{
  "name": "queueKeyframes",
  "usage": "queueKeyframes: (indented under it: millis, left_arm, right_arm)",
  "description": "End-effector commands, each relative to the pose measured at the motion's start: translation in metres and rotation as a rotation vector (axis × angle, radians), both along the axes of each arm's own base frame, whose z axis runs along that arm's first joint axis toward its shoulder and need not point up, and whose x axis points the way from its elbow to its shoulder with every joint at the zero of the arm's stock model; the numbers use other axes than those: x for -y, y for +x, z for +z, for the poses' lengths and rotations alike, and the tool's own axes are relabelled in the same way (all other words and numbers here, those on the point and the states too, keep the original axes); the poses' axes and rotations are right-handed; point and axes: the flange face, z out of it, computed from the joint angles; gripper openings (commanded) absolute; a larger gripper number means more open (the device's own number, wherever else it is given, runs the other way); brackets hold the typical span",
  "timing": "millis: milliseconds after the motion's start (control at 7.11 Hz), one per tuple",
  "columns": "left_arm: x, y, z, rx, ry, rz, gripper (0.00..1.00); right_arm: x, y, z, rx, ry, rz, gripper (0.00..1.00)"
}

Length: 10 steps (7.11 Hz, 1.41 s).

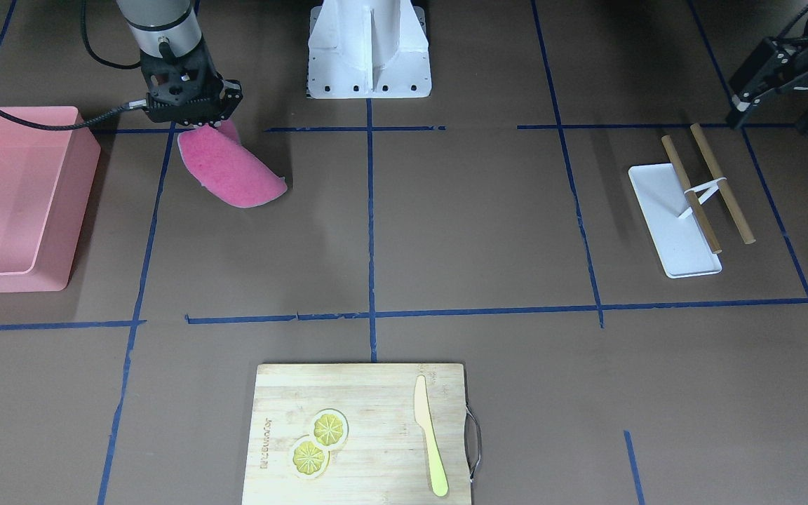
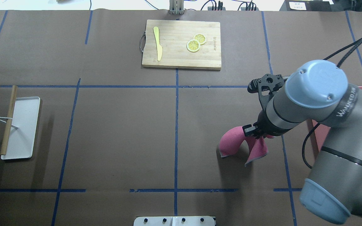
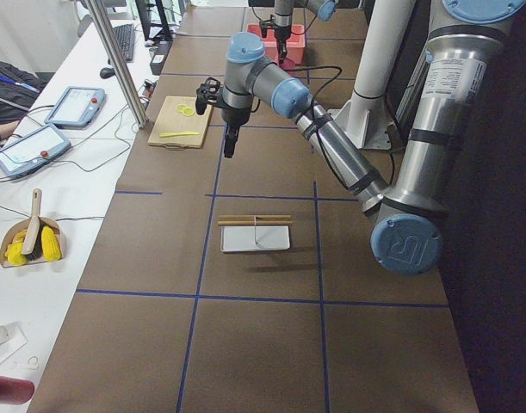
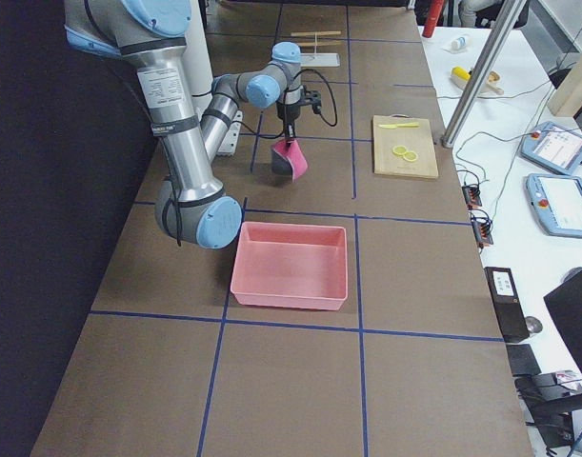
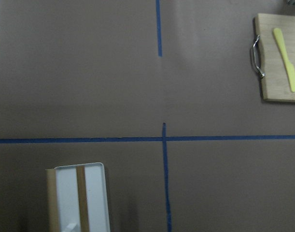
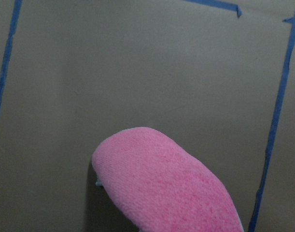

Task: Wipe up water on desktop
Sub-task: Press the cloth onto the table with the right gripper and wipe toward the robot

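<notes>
Seemingly barely begun: cloth (image 1: 232,172) pinched in right gripper (image 1: 198,125), drooping onto or just over desktop (image 1: 474,224) near bin (image 1: 67,210), left gripper (image 1: 776,116) spread empty well apart, no water discernible, wiping judged all yet to do.

Each arm is built from silver-grey cylindrical segments linked by rounded joint housings. The right arm (image 2: 335,147) and left arm (image 3: 435,112) carry light-blue circular joint caps (image 2: 316,83) with small recessed screws, and black rings at the segment seams. White lettering marks one right-arm housing. A black corrugated cable (image 2: 352,45) runs to the right wrist. The right gripper (image 1: 202,125) and left gripper (image 1: 772,119) are black, with skeletal link fingers. The white base pedestal (image 1: 369,56) has a row of dark bolt holes.
</notes>
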Motion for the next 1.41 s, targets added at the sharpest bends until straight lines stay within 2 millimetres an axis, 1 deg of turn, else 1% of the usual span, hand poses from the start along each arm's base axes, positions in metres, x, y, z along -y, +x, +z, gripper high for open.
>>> queueKeyframes:
  millis: [0, 141, 281, 422, 563, 704, 844, 985, 1126, 1266]
  left_arm:
    - [-0.003, -0.01, 0.013, 0.017, 0.008, 0.007, 1.0]
    - [-0.002, -0.017, 0.013, 0.018, 0.008, -0.007, 1.0]
    - [-0.004, -0.017, 0.018, 0.019, -0.004, -0.007, 1.0]
    - [-0.007, -0.019, 0.02, 0.018, -0.008, -0.009, 1.0]
    - [-0.007, -0.023, 0.022, 0.018, -0.012, -0.018, 1.0]
    - [-0.007, -0.024, 0.023, 0.019, -0.015, -0.018, 1.0]
    - [-0.009, -0.024, 0.028, 0.023, -0.023, -0.017, 1.0]
    - [-0.009, -0.024, 0.028, 0.023, -0.023, -0.017, 1.0]
    - [-0.009, -0.024, 0.028, 0.023, -0.023, -0.017, 1.0]
    - [-0.009, -0.024, 0.03, 0.025, -0.027, -0.018, 1.0]
  right_arm:
    - [0.03, -0.048, 0.016, -0.042, -0.078, -0.013, 0.0]
    - [0.048, -0.048, 0.034, -0.062, -0.098, 0.011, 0.0]
    - [0.066, -0.048, 0.054, -0.093, -0.136, 0.029, 0.0]
    - [0.094, -0.039, 0.076, -0.111, -0.159, 0.074, 0.0]
    - [0.129, -0.03, 0.107, -0.113, -0.188, 0.117, 0.0]
    - [0.159, -0.019, 0.137, -0.116, -0.207, 0.159, 0.0]
    - [0.181, -0.005, 0.161, -0.132, -0.213, 0.174, 0.0]
    - [0.206, 0.02, 0.183, -0.157, -0.202, 0.168, 0.0]
    - [0.222, 0.043, 0.195, -0.161, -0.2, 0.168, 0.0]
    - [0.222, 0.038, 0.189, -0.152, -0.203, 0.165, 0.0]
